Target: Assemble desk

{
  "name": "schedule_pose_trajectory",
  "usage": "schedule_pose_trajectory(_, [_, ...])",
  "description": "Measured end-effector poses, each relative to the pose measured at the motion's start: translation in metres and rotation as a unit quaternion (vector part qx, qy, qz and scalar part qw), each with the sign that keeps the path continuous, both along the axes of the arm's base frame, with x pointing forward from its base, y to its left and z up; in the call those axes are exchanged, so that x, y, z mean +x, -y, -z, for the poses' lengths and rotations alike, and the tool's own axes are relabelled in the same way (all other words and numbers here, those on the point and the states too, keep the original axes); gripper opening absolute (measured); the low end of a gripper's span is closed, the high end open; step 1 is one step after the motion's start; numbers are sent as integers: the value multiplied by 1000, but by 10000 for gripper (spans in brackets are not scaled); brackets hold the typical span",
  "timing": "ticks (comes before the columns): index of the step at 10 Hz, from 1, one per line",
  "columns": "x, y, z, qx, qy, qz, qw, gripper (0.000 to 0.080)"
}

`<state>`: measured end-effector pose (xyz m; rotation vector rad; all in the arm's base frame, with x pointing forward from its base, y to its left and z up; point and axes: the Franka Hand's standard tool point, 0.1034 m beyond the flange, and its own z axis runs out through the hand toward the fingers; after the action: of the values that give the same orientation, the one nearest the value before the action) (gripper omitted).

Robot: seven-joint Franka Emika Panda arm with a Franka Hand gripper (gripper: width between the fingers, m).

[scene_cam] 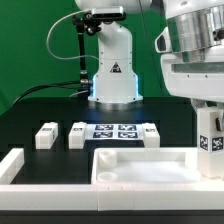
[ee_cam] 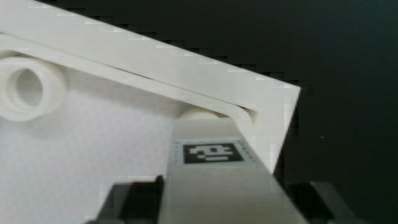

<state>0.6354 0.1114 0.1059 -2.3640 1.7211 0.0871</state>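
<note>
The desk's tabletop panel lies flat at the front of the table, rim up. My gripper hangs over the panel's corner on the exterior view's right, shut on a white square leg that stands upright with a tag on its side. In the wrist view the leg runs between my fingers down to the rimmed corner of the tabletop panel; whether it touches the corner is hard to tell. A round socket shows in the panel further along the rim. Other loose legs lie behind the panel.
The marker board lies flat between the loose legs. A long white border bar runs along the exterior view's left. The arm's base stands at the back, with cables and a green backdrop behind it.
</note>
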Motion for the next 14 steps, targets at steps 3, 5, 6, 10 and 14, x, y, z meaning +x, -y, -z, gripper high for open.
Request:
schedule_pose_trajectory(3, [-2,2,-1,-10,14,-216,976,552])
schedule_pose_trajectory(5, [1,-3,-6,-4,22,-334,942,628])
schedule_pose_trajectory(6, [-1,-2,-4,-6,31,-381,924,645])
schedule_pose_trajectory(10, [8,5,-9,-64,75,-631,769,649])
schedule_pose_trajectory(14, [11,1,-7,-74,78,-665,739,521])
